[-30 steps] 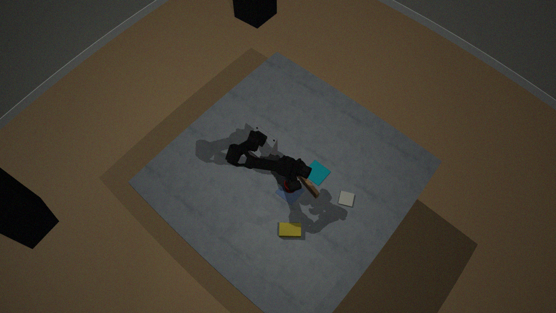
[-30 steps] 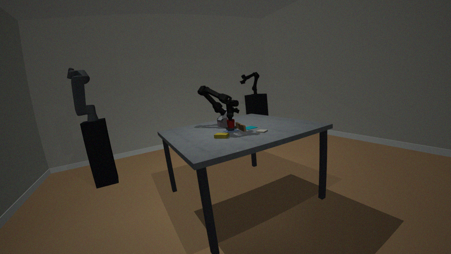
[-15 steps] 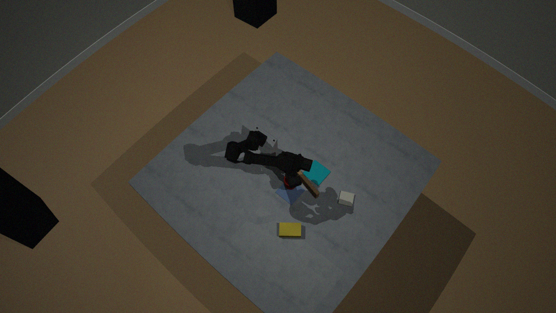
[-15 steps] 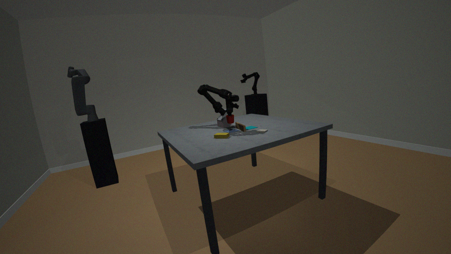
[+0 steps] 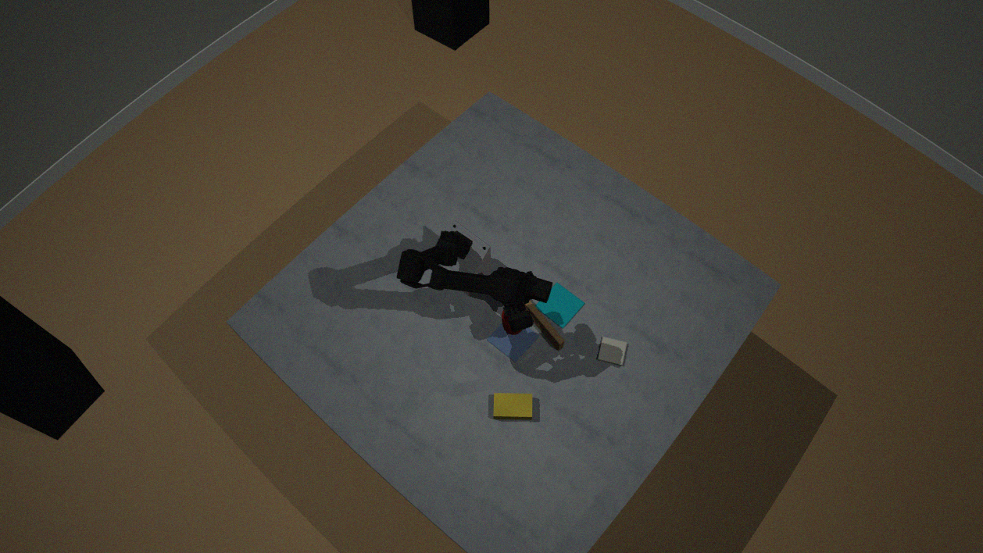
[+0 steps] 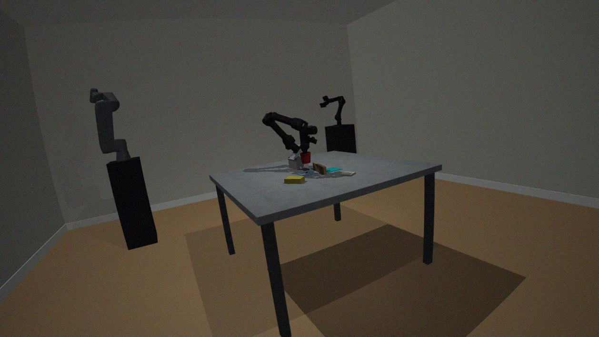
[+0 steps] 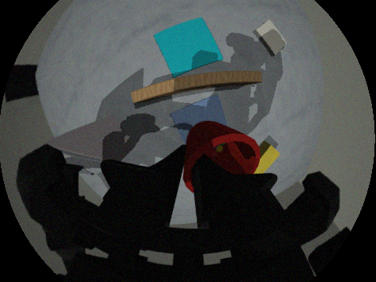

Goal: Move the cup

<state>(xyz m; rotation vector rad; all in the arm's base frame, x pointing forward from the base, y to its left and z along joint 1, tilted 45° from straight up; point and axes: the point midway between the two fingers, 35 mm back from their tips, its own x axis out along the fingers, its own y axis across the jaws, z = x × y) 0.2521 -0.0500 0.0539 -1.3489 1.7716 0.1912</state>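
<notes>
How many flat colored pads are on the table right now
2. The teal pad lies beyond the wooden bar, partly under the arm. The blue pad lies on the near side, below the red cup held in the gripper.

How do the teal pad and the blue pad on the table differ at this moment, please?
The teal pad is a bright turquoise, while the blue pad is a dull slate blue. The teal pad lies beyond the wooden block as the wrist camera sees it; the blue pad lies on the near side, below the red cup that the gripper holds lifted. Both are flat squares on the table, with nothing resting on them.
</notes>
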